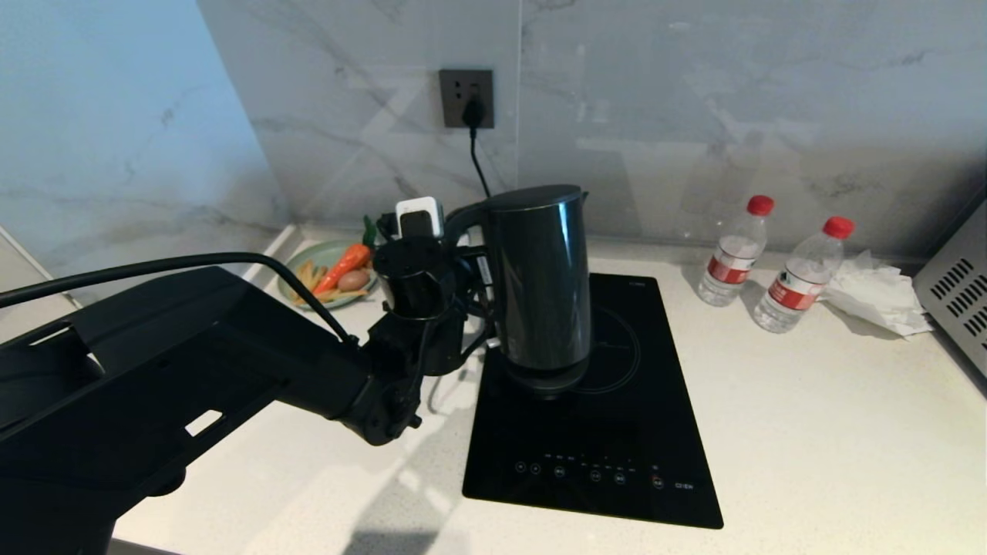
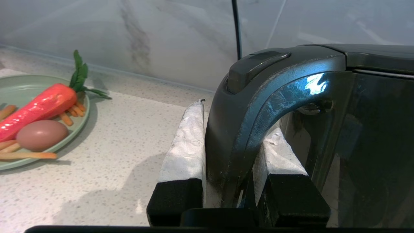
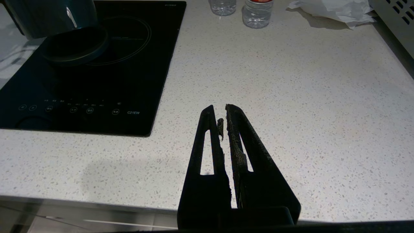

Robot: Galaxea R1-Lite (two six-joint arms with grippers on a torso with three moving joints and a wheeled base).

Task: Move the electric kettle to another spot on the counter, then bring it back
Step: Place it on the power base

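The electric kettle is a tall glossy black jug, upright over the left part of the black cooktop. I cannot tell whether its foot touches the glass. My left gripper reaches in from the left and is shut on the kettle's loop handle. Its white padded fingers press both sides of the handle. The right wrist view shows the kettle's foot over the cooktop. My right gripper hangs shut and empty above the white speckled counter, near its front edge.
A green plate with a toy carrot and an egg sits at the back left. Two red-capped water bottles, a crumpled tissue and a grey appliance stand at the right. A cord hangs from the wall socket.
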